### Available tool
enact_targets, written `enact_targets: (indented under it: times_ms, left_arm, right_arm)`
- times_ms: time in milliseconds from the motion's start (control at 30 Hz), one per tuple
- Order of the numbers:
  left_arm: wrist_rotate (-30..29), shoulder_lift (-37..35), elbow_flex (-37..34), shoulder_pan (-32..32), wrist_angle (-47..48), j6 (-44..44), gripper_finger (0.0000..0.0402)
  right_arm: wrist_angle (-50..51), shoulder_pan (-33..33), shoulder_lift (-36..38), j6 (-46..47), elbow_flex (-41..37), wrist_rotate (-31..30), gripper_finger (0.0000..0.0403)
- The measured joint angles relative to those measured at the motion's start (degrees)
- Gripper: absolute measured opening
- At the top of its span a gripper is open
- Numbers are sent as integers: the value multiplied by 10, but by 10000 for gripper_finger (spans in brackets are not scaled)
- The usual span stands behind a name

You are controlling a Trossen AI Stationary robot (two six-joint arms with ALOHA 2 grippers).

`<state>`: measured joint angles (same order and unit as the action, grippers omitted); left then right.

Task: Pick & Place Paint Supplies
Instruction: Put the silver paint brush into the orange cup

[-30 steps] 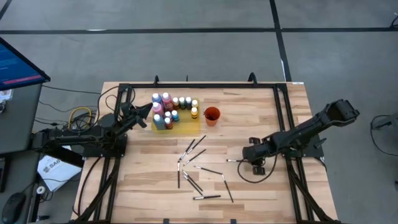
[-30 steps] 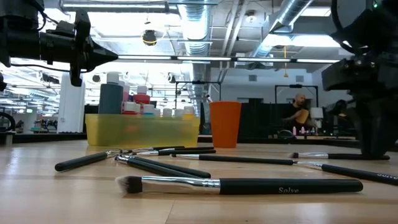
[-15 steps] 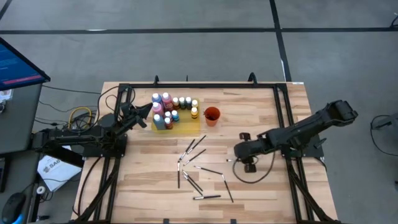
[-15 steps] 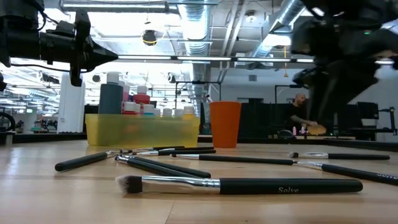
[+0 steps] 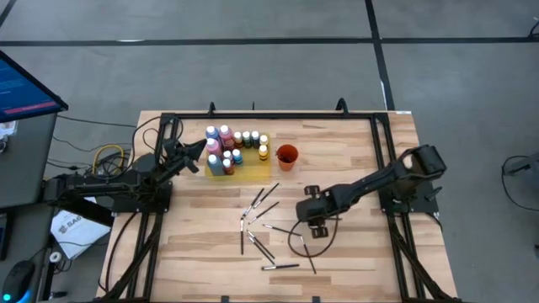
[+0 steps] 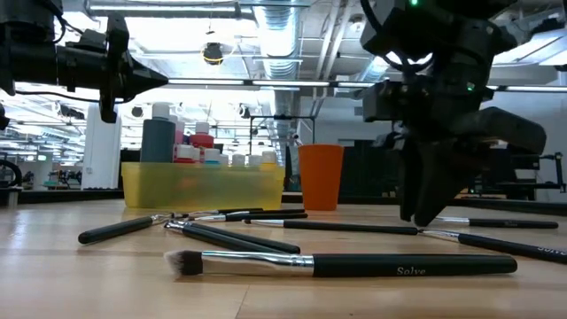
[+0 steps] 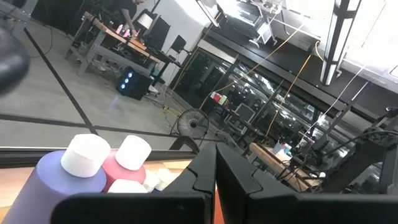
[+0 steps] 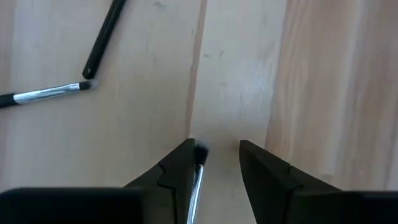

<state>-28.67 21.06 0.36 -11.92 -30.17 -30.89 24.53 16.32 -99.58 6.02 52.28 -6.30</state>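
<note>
1. Nearest the low camera, a thick black brush (image 6: 341,263) lies flat on the table (image 5: 362,261), untouched, with more brushes (image 5: 269,227) scattered behind it; in the high view the scatter sits just below the table's centre, toward 6 o'clock.

2. The right gripper (image 5: 305,210) hangs low over the 3 o'clock edge of that scatter. Its wrist view shows the fingers (image 8: 177,165) spread apart, with one brush tip (image 8: 199,153) lying between them and nothing clamped. This looks like the start of a pick.

3. Farther back, at about 11 o'clock from centre, the paint bottles (image 5: 229,148) stand packed together in the yellow bin (image 5: 254,171), so that share of the work appears done.

4. Just beside the bin, at its 3 o'clock, the orange cup (image 5: 286,156) stands upright; no brush shows in it.

5. The left gripper (image 5: 199,149) waits at the 9 o'clock side of the bottles, jaws pressed together and empty.

6. Judged from this, the bottles are settled and nearly all the brushes remain to be collected.
</note>
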Motion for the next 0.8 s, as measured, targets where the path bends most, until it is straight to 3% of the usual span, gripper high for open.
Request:
enact_targets:
  times_ms: [167, 367, 500, 633, 800]
  left_arm:
    - [0, 0, 0, 0, -2, 0, 1]
    - [0, 0, 0, 0, -3, 0, 1]
    - [0, 0, 0, 0, -4, 0, 1]
    - [0, 0, 0, 0, -4, 0, 1]
    - [0, 0, 0, 0, -5, 0, 1]
  right_arm:
    - [12, -1, -30, 16, 15, 1, 107]
    - [17, 2, -37, 21, 16, 6, 15]
    - [21, 0, -37, 26, 20, 7, 7]
    - [12, -6, -4, 23, 21, -1, 3]
    - [-20, -51, 96, 29, 25, -31, 1]
